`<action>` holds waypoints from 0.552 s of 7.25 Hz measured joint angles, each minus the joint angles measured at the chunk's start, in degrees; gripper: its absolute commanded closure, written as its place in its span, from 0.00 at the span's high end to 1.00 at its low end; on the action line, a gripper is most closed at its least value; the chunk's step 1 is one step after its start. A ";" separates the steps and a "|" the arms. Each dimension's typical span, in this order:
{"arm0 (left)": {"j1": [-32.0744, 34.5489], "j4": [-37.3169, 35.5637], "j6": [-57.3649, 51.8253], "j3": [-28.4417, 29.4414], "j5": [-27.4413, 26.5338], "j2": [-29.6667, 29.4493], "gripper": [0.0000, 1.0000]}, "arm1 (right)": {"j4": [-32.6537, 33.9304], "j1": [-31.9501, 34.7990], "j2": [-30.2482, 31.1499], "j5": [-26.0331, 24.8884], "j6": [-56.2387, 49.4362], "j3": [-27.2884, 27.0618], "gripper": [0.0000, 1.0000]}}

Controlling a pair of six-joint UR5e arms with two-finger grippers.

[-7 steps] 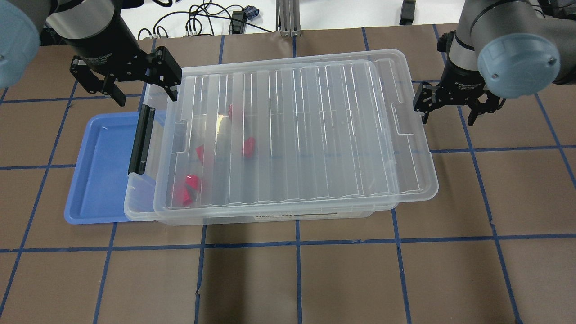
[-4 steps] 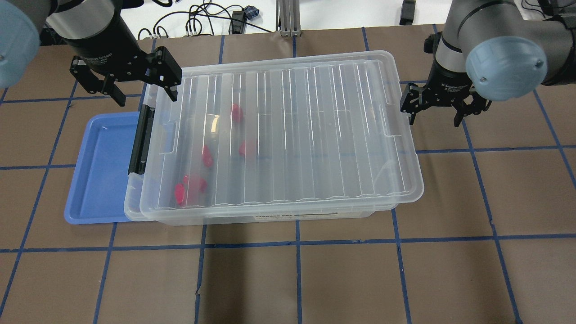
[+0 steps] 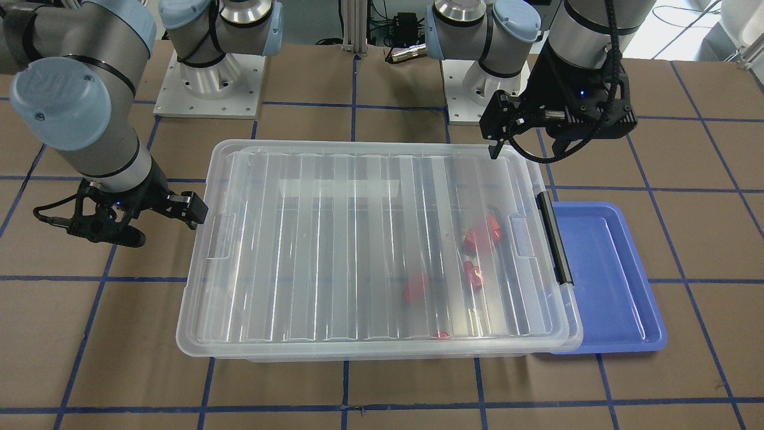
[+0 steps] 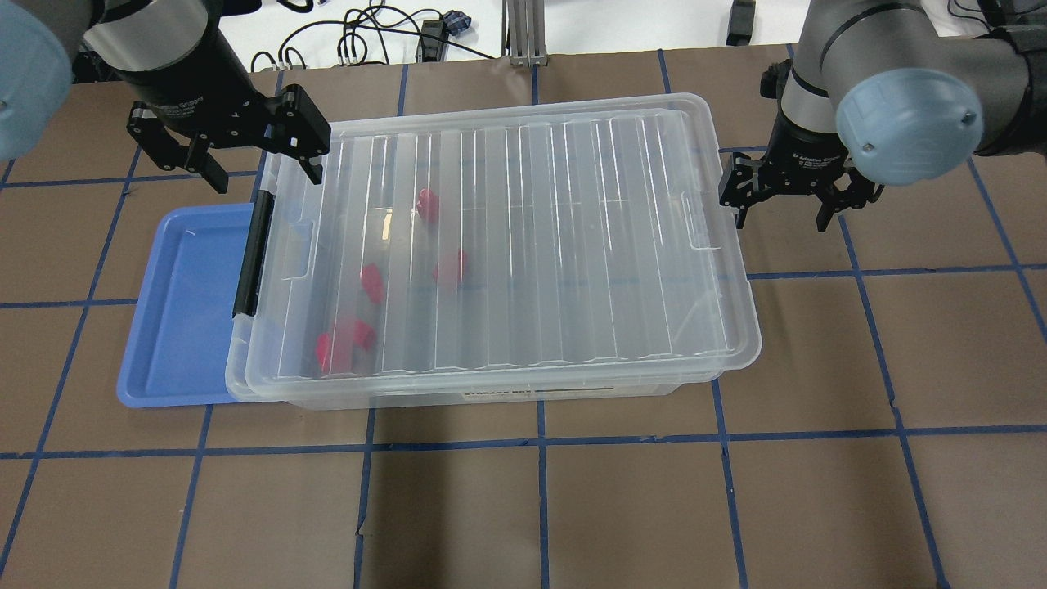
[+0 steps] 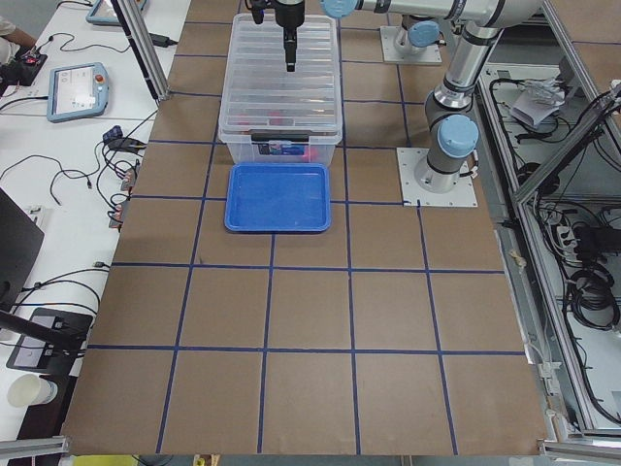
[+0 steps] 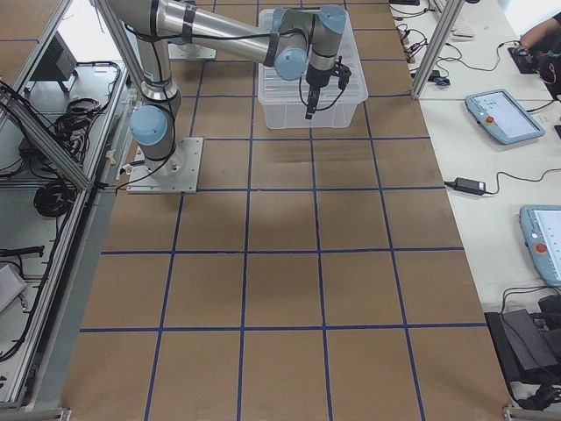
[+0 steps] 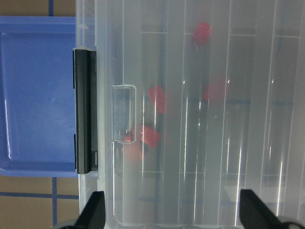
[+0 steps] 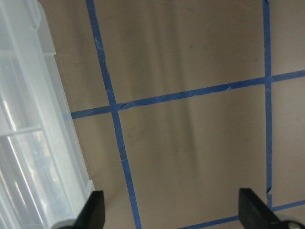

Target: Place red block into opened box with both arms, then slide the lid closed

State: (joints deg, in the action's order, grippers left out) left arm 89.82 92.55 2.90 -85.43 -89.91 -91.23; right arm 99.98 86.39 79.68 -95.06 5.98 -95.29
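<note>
The clear ribbed lid lies on the clear box and covers nearly all of it. A narrow strip stays uncovered by the black bar. Several red blocks lie inside, seen blurred through the lid. My left gripper hangs open over the box's far corner at the bar end, holding nothing. My right gripper is open at the lid's other short end, with one finger against the lid's edge.
A blue tray lies beside the box's bar end. Brown table covering with blue tape lines surrounds the box. Cables and a metal post sit beyond the far edge. The arm bases stand behind the box in the front-facing view.
The lid has slid left toward the black bar and now covers more of the box. My right gripper moved left with it. The left gripper has not moved.
</note>
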 measured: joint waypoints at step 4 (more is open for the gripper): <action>0.00 0.00 0.00 0.35 -0.07 -0.28 1.00 | -4.34 -0.49 5.67 1.52 -0.01 6.04 1.00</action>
State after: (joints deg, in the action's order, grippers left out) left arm 89.82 92.55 2.90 -85.08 -89.98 -91.51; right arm 95.63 85.90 85.36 -93.54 5.97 -89.25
